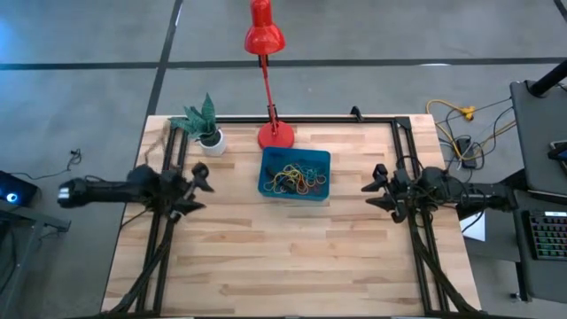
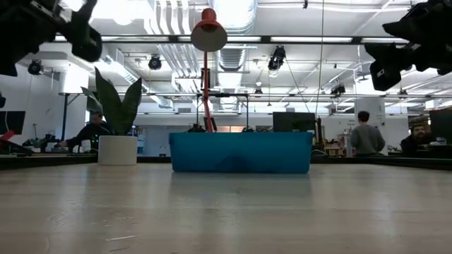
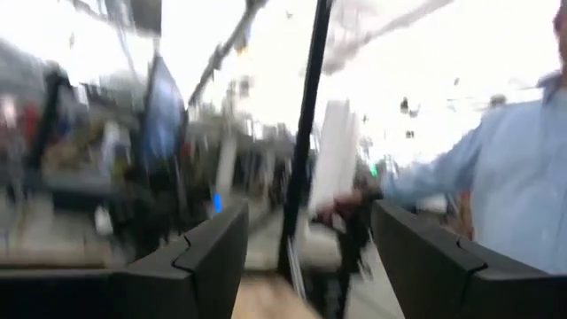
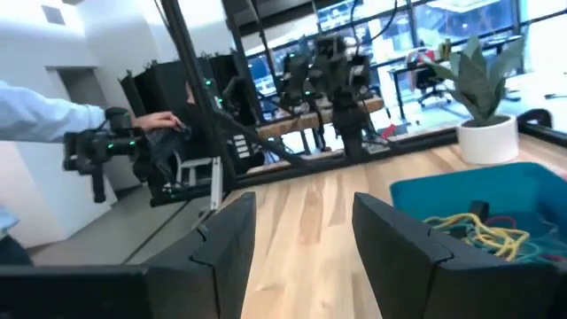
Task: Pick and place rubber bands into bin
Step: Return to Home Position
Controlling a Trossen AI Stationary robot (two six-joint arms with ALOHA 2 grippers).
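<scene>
The teal-blue bin (image 1: 294, 175) stands on the table's far middle, and a tangle of mixed-colour rubber bands (image 1: 295, 178) lies inside it. The right wrist view shows the bin (image 4: 483, 199) with yellow bands (image 4: 485, 232) in it. From the low view only the bin's near wall (image 2: 240, 152) shows. My left gripper (image 1: 200, 189) hovers open over the table's left side, well left of the bin. My right gripper (image 1: 376, 190) hovers open over the right side, right of the bin. Both hold nothing.
A red desk lamp (image 1: 275, 135) stands by its round base just beyond the bin. A small white plant pot (image 1: 212, 140) sits at the far left. Yellow and black cables (image 1: 461, 124) lie off the table's right far corner. A person in a light-blue sleeve (image 3: 496, 182) stands off the table's near side.
</scene>
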